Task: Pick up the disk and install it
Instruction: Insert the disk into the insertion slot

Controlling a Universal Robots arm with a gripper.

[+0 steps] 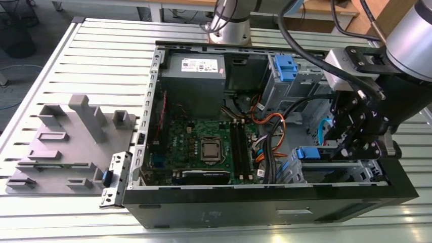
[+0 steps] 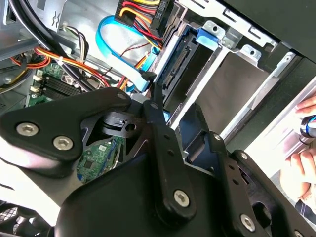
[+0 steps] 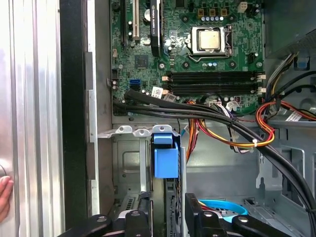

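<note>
Exterior view's left: grey moulded fixture (image 1: 68,136) with upright posts and slots, resting on the slatted metal surface (image 1: 88,55).

Centre: open computer case (image 1: 270,207) lying on its side on the same surface, interior facing up. Inside, toward the exterior view's left: grey power supply (image 1: 196,76) at the far wall, green motherboard (image 1: 202,147) nearer the camera. Orange, yellow and black cables (image 1: 270,131) between the board and the drive bays. Bare blue clip (image 1: 286,67) on the far bay, well apart from the gripper (image 1: 344,149).

Right: gripper down inside the case at the near drive bay (image 1: 337,169), arm (image 1: 412,40) above it at the exterior view's right edge.

Position of the disk (image 1: 308,153): seated edge-on in the near drive bay, blue rail tab on the motherboard side, silver bay wall alongside. Inside the case, just beside the gripper, on its left in the exterior view.

First wrist view: disk (image 3: 166,158) standing in the bay slot, blue tab at the bay mouth, black cable bundle (image 3: 197,111) crossing just beyond it. The two fingers (image 3: 192,210) placed one on each side of the disk's narrow edge. Jaws apart, clamped on nothing. Thin strip of bay metal visible between each finger and the disk.

Second wrist view: connector edge of the disk in line with the gap between the jaws, blue data cable (image 2: 111,29) looping just beside it. Person's hand (image 2: 302,158) outside the case wall.
</note>
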